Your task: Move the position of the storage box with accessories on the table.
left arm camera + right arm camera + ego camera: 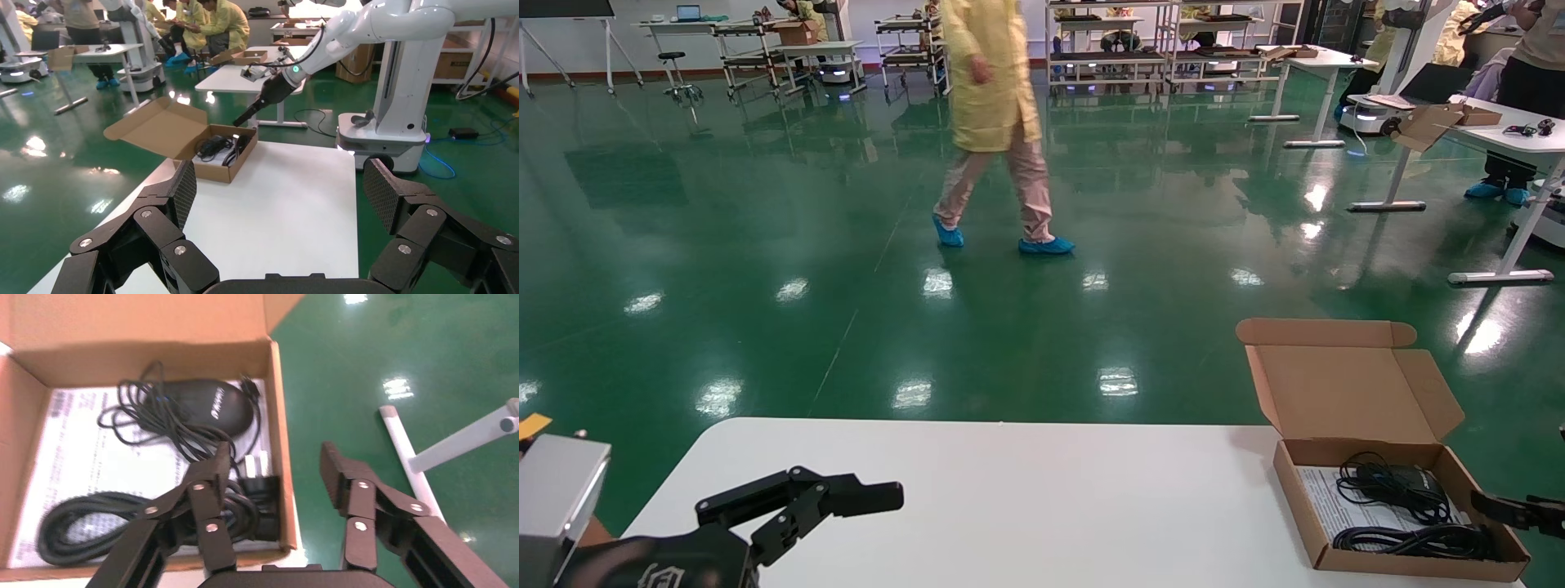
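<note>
The brown cardboard storage box [1344, 392] stands at the right end of the white table [1026, 506], lid flap open and upright. Inside lie coiled black cables [1393, 490] and a white printed sheet [1328, 506]. In the right wrist view I see the black adapter [208, 404], a cable coil [92, 533] and the sheet [67, 447]. My right gripper [275, 454] is open and straddles the box's right wall [278, 404], one finger over the cables, the other outside. My left gripper [281, 190] is open and empty over the table's left end, far from the box [211, 168].
The box sits close to the table's right and far edges, with green floor beyond. A person in a yellow coat [993, 106] walks across the floor. Other white desks [1516, 139] with cardboard boxes stand far off at the right.
</note>
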